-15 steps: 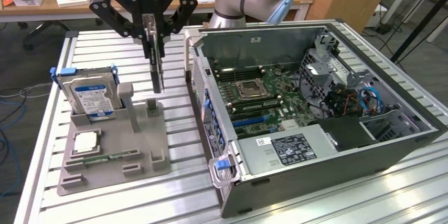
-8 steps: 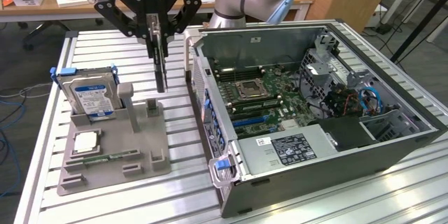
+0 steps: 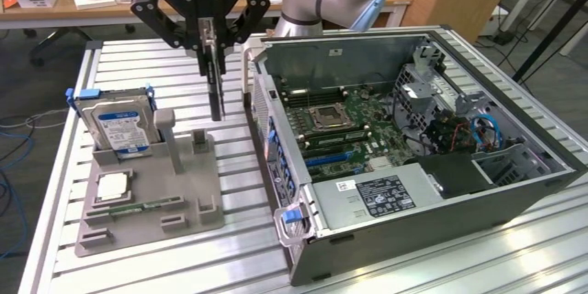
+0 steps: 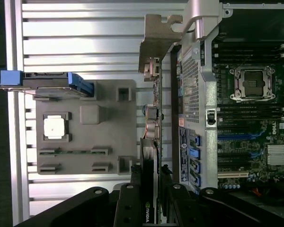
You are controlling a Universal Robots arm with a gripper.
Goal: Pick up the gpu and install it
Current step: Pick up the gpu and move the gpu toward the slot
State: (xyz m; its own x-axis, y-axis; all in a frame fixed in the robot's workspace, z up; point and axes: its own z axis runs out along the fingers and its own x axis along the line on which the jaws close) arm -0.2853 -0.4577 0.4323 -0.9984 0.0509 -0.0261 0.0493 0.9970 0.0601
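Jaws are clenching the gpu [image 3: 216, 98] above the table [image 3: 138, 60] (just beside the case [image 3: 264, 111]), likely risking a snag on its wall.

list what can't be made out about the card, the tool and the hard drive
card: edge-on in both views, so its flat faces are hidden
tool: upper part cut off by the exterior view's top edge
hard drive: label text too small, exterior view

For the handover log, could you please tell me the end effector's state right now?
End effector: closed on the thin, flat black gpu card with silver metal bracket, which hangs vertically.
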